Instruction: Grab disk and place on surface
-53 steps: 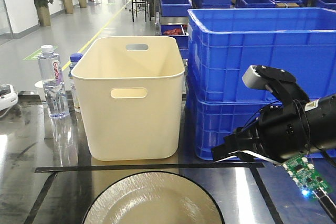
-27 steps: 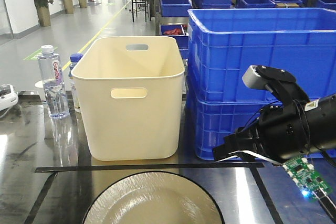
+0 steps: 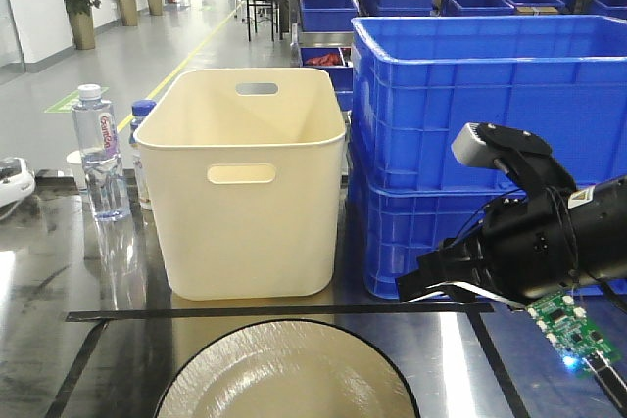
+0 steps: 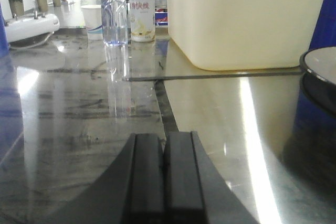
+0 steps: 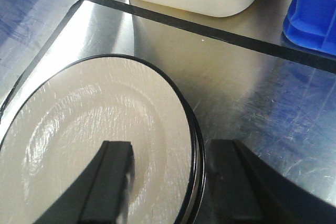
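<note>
Your right gripper (image 5: 168, 182) stands apart, straddling the right rim of the disk (image 5: 94, 145) lying on the near surface (image 5: 252, 87); lower squarely, then close. The left gripper (image 4: 164, 174) stays together, on the move.

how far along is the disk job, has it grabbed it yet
Done: the right gripper is lined up, open, one finger over the disk, the other outside its black rim. In hand: holding still, open astride that rim; no grip yet, as far as I can tell. Left: closing, lifting and placing it on the surface. The left gripper is shut and empty.
</note>
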Available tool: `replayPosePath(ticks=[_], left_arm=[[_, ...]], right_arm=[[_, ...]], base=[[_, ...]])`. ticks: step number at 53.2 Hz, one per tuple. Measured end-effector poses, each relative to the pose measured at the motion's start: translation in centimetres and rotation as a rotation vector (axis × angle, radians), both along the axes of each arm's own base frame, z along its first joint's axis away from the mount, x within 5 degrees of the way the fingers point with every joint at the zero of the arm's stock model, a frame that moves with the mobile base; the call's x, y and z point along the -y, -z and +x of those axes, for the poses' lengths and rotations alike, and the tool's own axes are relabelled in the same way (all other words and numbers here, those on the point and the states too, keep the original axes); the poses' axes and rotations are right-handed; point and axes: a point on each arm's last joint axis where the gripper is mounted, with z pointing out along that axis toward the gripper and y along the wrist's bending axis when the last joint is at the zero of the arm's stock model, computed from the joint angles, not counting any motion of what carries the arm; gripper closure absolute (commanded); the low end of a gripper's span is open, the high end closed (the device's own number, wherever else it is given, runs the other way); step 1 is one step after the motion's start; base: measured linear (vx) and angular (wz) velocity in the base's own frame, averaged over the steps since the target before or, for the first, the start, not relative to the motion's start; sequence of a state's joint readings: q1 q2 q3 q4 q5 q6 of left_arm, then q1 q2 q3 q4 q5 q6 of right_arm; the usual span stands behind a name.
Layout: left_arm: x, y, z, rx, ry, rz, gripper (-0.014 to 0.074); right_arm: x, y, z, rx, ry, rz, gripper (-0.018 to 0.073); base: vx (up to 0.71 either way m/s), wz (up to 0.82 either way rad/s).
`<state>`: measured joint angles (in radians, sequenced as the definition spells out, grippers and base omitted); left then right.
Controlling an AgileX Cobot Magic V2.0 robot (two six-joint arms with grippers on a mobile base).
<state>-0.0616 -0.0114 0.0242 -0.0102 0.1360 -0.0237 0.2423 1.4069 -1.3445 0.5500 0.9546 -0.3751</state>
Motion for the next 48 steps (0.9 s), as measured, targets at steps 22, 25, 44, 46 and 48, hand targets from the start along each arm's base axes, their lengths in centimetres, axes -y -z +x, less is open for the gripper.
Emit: replayPosePath(ticks=[22,25,44,46,48], left_arm=[[-0.01,-0.42,0.03,0.059,-0.001,-0.002,0.0604],[-0.01,-0.42,0.03,0.059,-0.001,-0.002,0.0604],[-0.01,-0.39,0.04,0.058,-0.001,-0.002,0.0604],[-0.01,-0.39,0.04,0.058,-0.001,-0.002,0.0604],[-0.01,-0.39,0.04,0.058,-0.001,-0.002,0.0604]], right_arm=[[0.0,0.01,-0.02,-0.002,-0.001,0.0,0.0176],[0.0,0.01,-0.02,-0.002,-0.001,0.0,0.0176],[0.0,0.01,-0.02,-0.002,-0.001,0.0,0.0176],[0.0,0.01,-0.02,-0.002,-0.001,0.0,0.0176],[0.0,0.01,-0.02,-0.002,-0.001,0.0,0.0181]], base=[[0.0,0.0],[0.0,0.0],[0.0,0.0],[0.0,0.0],[0.0,0.0]])
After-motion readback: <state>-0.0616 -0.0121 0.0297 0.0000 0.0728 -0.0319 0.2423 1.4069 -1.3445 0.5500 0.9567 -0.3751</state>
